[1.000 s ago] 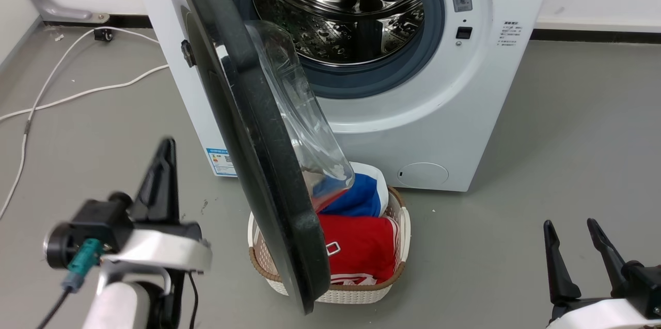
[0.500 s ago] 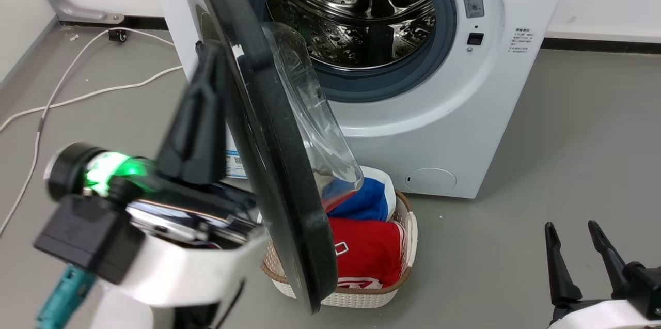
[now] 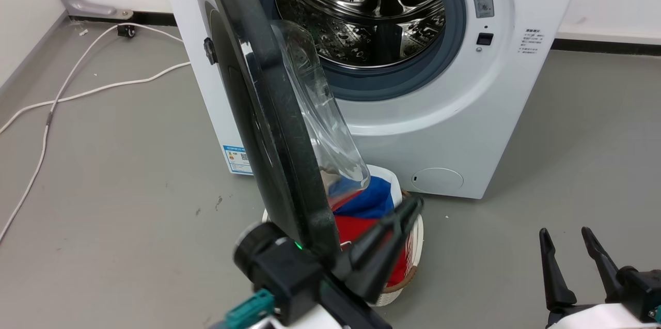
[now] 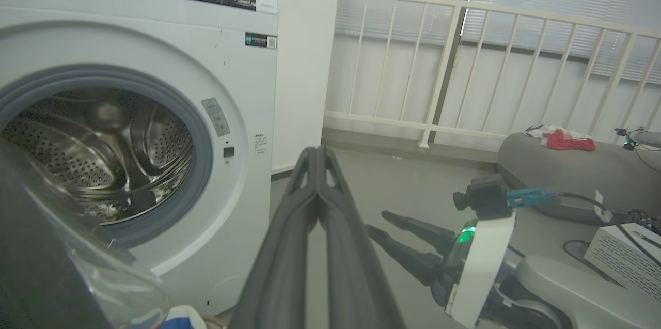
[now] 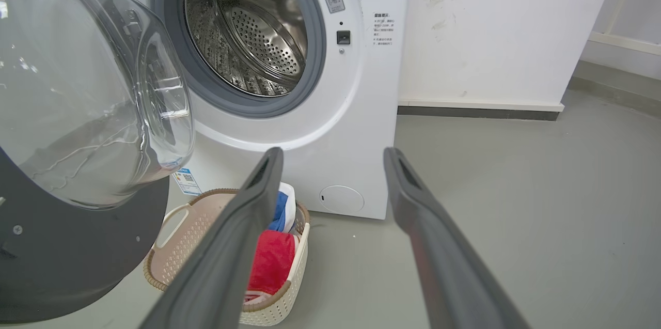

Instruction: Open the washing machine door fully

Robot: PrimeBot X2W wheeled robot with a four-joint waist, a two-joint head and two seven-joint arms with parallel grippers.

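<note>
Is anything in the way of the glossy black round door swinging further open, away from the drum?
Nothing visible does. On the outer side of the glossy black round door, a white cable lies flat on the grey floor; the white woven basket sits on its inner side.

Washing machine (image 3: 439, 127): one. Washing machine door (image 3: 268, 112): one, at machine's left side. Laundry basket (image 5: 160, 267): one, before machine. Garments in it: two, red garment (image 5: 271, 262), blue garment (image 3: 369, 197). Round filter cover (image 3: 438, 180): one. Blue label sticker (image 3: 236, 158): one. Both low on machine front. Grippers: two, left gripper (image 4: 316, 153), right gripper (image 3: 563, 233).
</note>
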